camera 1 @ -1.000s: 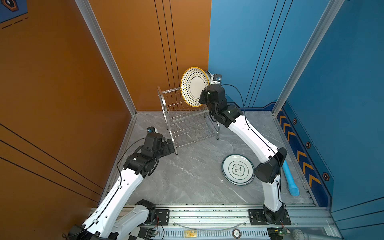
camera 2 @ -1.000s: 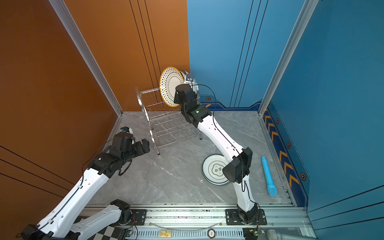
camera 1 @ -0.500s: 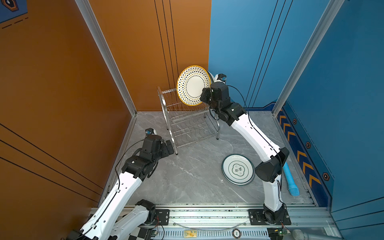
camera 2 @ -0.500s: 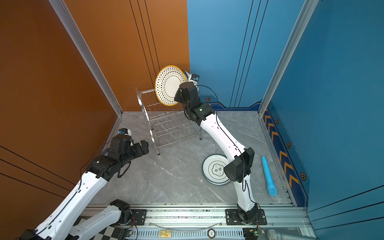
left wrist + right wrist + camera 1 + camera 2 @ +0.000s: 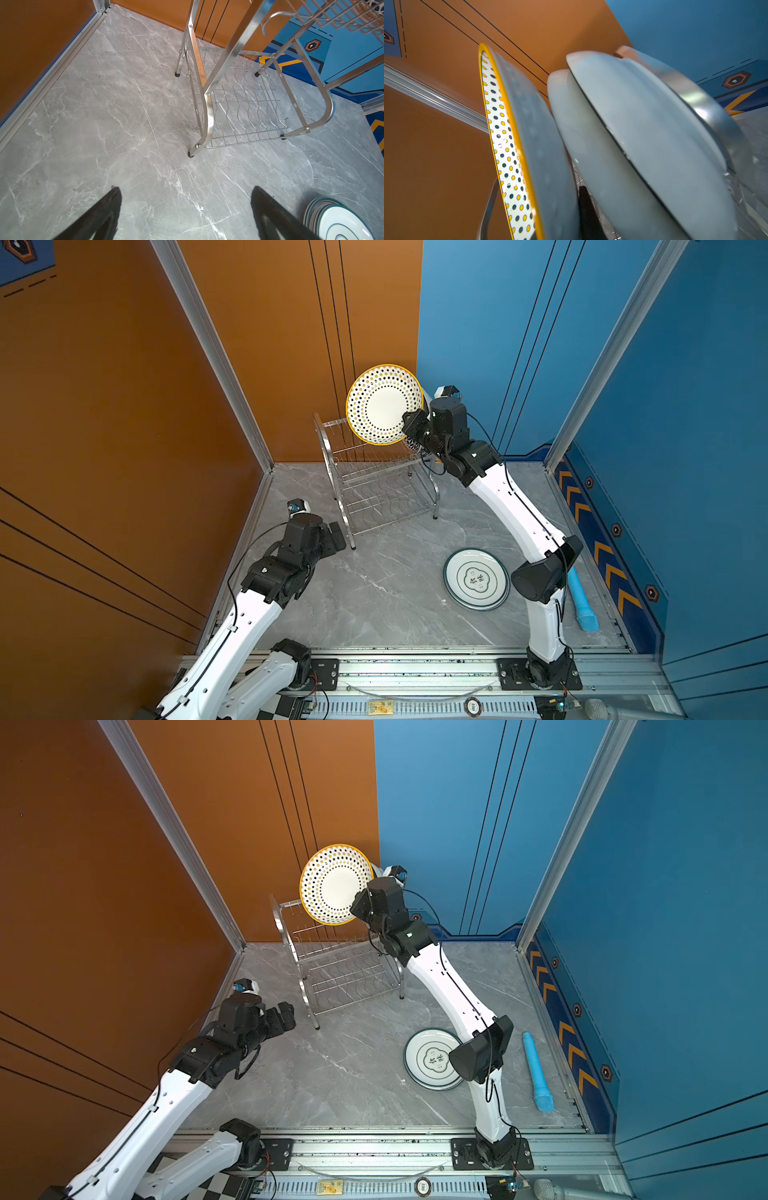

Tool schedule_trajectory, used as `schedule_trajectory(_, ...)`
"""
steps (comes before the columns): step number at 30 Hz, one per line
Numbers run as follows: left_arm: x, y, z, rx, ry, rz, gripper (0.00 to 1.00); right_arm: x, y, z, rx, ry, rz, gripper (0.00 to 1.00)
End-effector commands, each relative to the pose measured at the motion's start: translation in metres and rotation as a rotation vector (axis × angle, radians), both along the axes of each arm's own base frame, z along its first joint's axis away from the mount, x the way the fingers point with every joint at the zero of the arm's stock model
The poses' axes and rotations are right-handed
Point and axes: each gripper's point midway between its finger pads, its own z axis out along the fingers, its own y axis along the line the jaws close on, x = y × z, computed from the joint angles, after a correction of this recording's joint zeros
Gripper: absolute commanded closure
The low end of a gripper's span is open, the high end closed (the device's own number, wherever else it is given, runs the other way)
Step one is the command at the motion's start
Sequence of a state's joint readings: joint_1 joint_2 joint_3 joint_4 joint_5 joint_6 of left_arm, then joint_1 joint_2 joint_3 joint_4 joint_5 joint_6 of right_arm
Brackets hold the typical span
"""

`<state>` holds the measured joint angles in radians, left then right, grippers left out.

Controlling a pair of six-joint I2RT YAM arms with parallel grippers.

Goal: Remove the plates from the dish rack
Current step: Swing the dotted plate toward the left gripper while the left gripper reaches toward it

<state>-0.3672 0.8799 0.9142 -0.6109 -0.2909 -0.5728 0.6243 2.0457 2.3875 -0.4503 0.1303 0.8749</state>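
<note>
Left jaws wide, right jaws clamped

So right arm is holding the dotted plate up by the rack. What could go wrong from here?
1. The right gripper pinches the dotted plate only at its rim, raised over the dish rack; it could pivot or slip.
2. The right wrist view shows two more plates close behind it; swinging out could clip them.

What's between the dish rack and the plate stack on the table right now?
Nothing: only bare grey marble tabletop lies between the dish rack and the stacked plates, as both top views show.
</note>
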Motion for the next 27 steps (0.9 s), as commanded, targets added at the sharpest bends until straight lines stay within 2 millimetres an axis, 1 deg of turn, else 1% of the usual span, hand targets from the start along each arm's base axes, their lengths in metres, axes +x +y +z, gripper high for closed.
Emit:
schedule_trajectory(1,0.001,-0.006,0.006,-0.014,-0.047,-0.032,0.02,-0.035,-0.018,0.103,0.229,-0.178,0.047,1.0)
schedule_trajectory(4,0.002,-0.007,0.011,-0.019,-0.078,-0.041,0.02,-0.043,-0.016,0.107,0.246,-0.17,0.081,1.0)
schedule_trajectory(6,0.002,-0.008,0.014,-0.026,-0.095,-0.052,0.02,-0.052,-0.015,0.11,0.258,-0.168,0.107,1.0)
schedule_trajectory(11,0.004,-0.024,0.016,-0.067,-0.115,-0.136,0.02,-0.078,-0.019,0.121,0.268,-0.174,0.155,1.0)
schedule_trajectory(13,0.003,-0.026,0.018,-0.076,-0.126,-0.145,0.02,-0.09,-0.021,0.124,0.273,-0.173,0.178,1.0)
schedule_trajectory(16,0.001,-0.026,0.021,-0.077,-0.14,-0.152,0.02,-0.105,-0.027,0.124,0.274,-0.171,0.193,1.0)
schedule_trajectory(19,-0.001,-0.031,0.023,-0.089,-0.143,-0.181,0.02,-0.12,-0.039,0.122,0.273,-0.171,0.193,1.0)
schedule_trajectory(21,-0.003,-0.036,0.026,-0.112,-0.138,-0.202,0.02,-0.13,-0.048,0.117,0.263,-0.164,0.187,1.0)
schedule_trajectory(23,-0.007,-0.046,0.029,-0.145,-0.132,-0.252,0.02,-0.142,-0.057,0.11,0.25,-0.154,0.191,1.0)
schedule_trajectory(25,-0.009,-0.053,0.031,-0.171,-0.13,-0.286,0.02,-0.152,-0.068,0.096,0.23,-0.13,0.187,1.0)
schedule_trajectory(27,-0.013,-0.059,0.031,-0.191,-0.124,-0.309,0.02,-0.159,-0.08,0.075,0.211,-0.095,0.181,1.0)
